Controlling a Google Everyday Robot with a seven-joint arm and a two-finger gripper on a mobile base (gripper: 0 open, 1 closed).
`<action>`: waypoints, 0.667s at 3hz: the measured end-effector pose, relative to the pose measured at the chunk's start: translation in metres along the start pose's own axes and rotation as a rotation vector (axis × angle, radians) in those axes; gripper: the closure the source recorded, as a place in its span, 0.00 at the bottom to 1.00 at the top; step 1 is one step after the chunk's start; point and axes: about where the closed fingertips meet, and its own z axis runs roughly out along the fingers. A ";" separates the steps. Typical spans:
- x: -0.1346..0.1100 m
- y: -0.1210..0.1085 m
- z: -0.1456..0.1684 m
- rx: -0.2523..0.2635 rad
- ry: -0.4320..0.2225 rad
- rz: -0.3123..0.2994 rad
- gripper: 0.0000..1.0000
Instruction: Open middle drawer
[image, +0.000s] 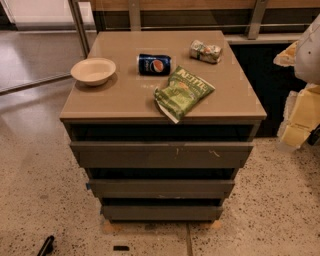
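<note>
The middle drawer (161, 189) is the plain grey-brown front between the scratched upper front (161, 153) and the narrowest bottom front (161, 212) of a low cabinet. None of its inside shows, only a dark gap above it. My gripper (299, 119) hangs at the right edge of the camera view, pale cream, beside the cabinet's right side. It is above the level of the middle drawer, well clear of it, and holds nothing that I can see.
On the cabinet top (125, 100) are a white bowl (93, 70), a lying blue soda can (154, 64), a green chip bag (182, 92) and a crumpled packet (205, 51). A black object (46, 246) lies on the speckled floor at front left.
</note>
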 end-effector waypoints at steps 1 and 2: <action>0.000 0.000 0.000 0.000 0.000 0.000 0.00; 0.002 0.002 0.003 0.007 -0.020 0.016 0.00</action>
